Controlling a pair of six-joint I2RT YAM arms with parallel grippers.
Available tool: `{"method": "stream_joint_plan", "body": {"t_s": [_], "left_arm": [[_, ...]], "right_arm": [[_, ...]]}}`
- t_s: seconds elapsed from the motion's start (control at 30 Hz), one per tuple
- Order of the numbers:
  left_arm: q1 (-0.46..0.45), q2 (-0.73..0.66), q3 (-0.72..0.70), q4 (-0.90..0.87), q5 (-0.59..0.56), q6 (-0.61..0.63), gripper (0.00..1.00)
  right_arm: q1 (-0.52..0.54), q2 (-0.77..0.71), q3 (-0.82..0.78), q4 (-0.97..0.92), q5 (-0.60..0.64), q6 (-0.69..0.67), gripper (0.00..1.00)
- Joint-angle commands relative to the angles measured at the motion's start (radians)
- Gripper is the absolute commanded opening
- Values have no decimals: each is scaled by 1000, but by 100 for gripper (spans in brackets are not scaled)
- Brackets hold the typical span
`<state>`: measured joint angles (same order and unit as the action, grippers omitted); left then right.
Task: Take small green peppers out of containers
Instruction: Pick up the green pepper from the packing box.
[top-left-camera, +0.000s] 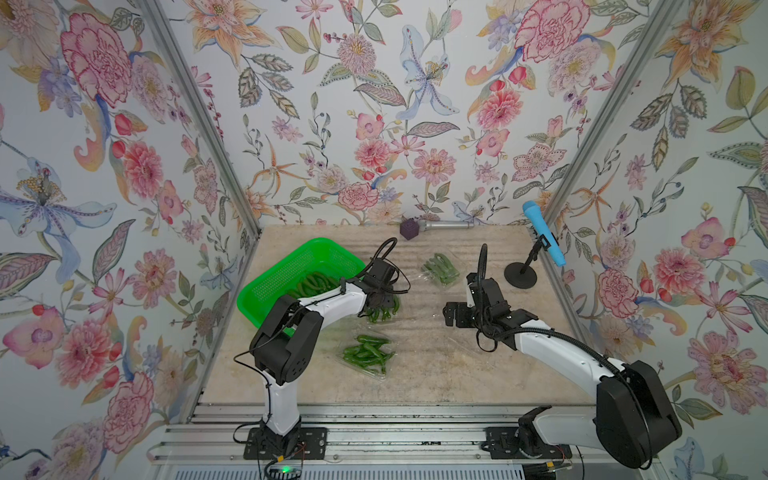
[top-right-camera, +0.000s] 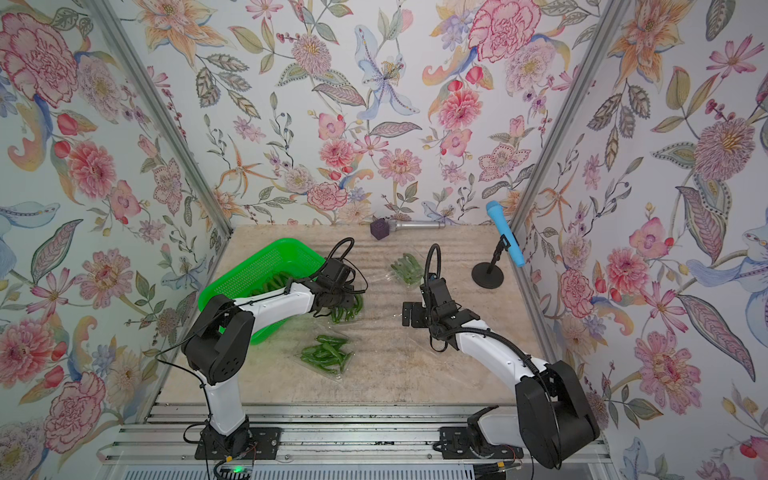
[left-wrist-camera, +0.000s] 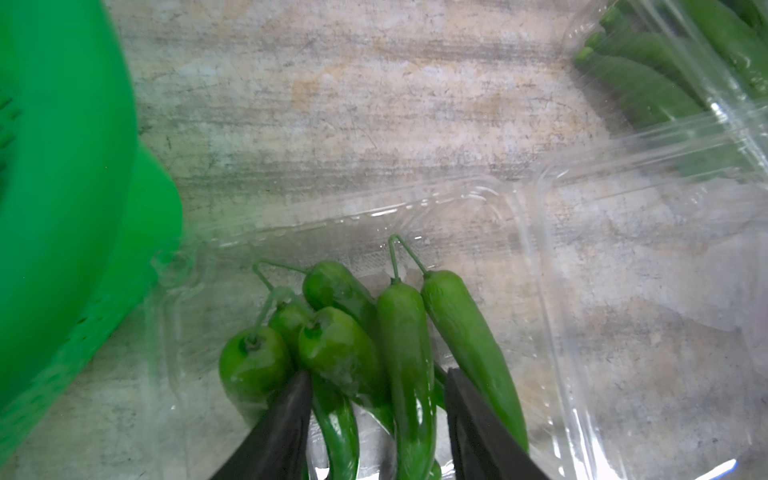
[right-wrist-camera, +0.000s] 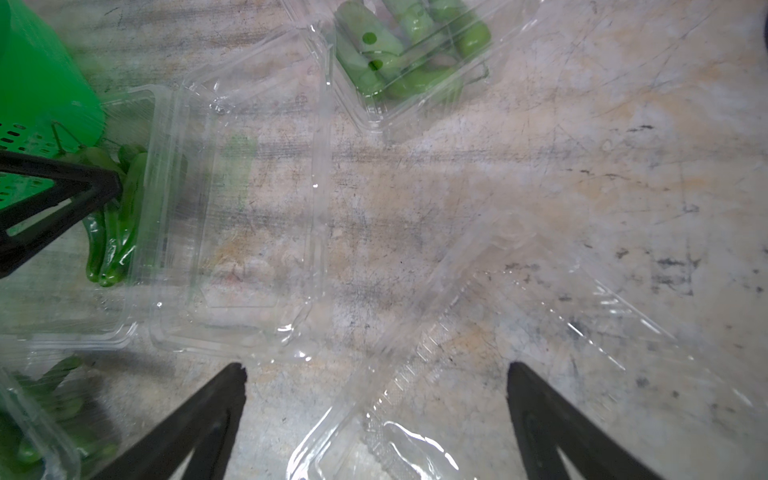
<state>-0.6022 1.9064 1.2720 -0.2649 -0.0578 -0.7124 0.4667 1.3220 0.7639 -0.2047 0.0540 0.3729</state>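
**Left end effector (left-wrist-camera: 378, 374) set astride a bunch of small green peppers (left-wrist-camera: 340, 353) in an open clamshell container (left-wrist-camera: 519, 216); right end effector (right-wrist-camera: 376, 372) spread wide, empty.**

The left jaws stand part-way in, one on each side of the bunch. Whether they truly pinch it I cannot tell: the tips are sunk among the peppers, and the arm covers the spot in both top views. An outer pepper (left-wrist-camera: 473, 345) lies outside the jaws and would likely stay behind. Slick skins could let others slide out before the green basket (left-wrist-camera: 62, 208) just beside this end effector. A tip might also snag the thin tray and drag it up. The clear walls are hard to trace. An empty clamshell (right-wrist-camera: 478, 332) lies under the right end effector, with a closed container (top-left-camera: 440, 268) beyond it.
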Motion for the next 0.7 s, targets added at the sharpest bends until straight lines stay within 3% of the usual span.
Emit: {"method": "stream_joint_plan", "body": {"t_s": [0.0, 0.67], "left_arm": [[12, 29, 24, 22, -23, -49, 55], [31, 68, 23, 88, -46, -180, 54]], "right_arm": [[-10, -25, -17, 9, -20, -18, 100], [-33, -65, -35, 11, -50, -42, 100]]}}
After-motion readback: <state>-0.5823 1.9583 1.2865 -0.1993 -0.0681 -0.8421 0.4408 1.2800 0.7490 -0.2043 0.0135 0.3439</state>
